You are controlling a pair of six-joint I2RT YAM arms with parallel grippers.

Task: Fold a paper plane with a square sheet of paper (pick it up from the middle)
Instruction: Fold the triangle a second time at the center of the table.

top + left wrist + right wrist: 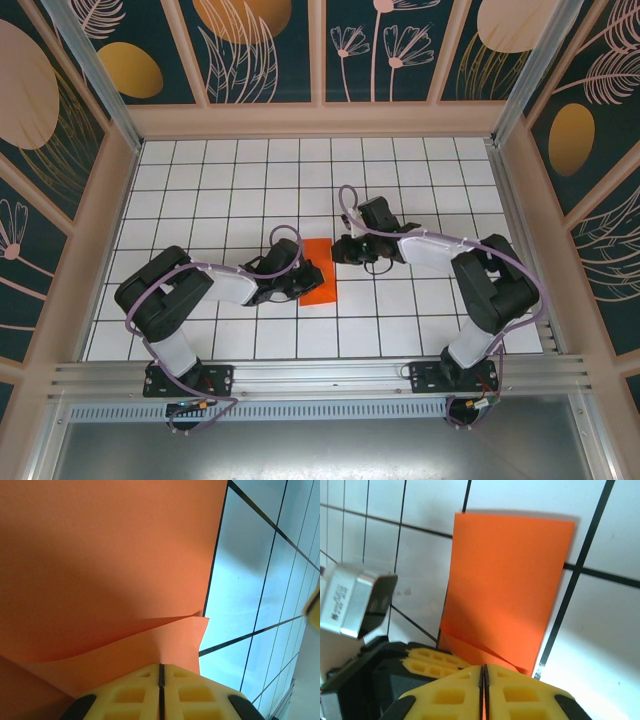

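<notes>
The thin orange-red sheet of paper [322, 275], folded narrow, lies at centre frame. The left gripper [161, 667] is slightly open at its lifted flap; the right gripper [484, 669] is nearly closed above its edge. I judge it light, limp and easily creased: better hold an edge.

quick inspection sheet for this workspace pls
surface: white gridded tabletop, flat
job's things: orange paper folded to a narrow rectangle, mid-table between the arms, one flap lifted
clutter: nothing seen
grippers: left gripper slightly open at the raised flap; right gripper nearly shut above the paper's edge
cables: lilac cables loop over both arms
surroundings: floral wall panels on three sides; aluminium rail along the near edge
</notes>
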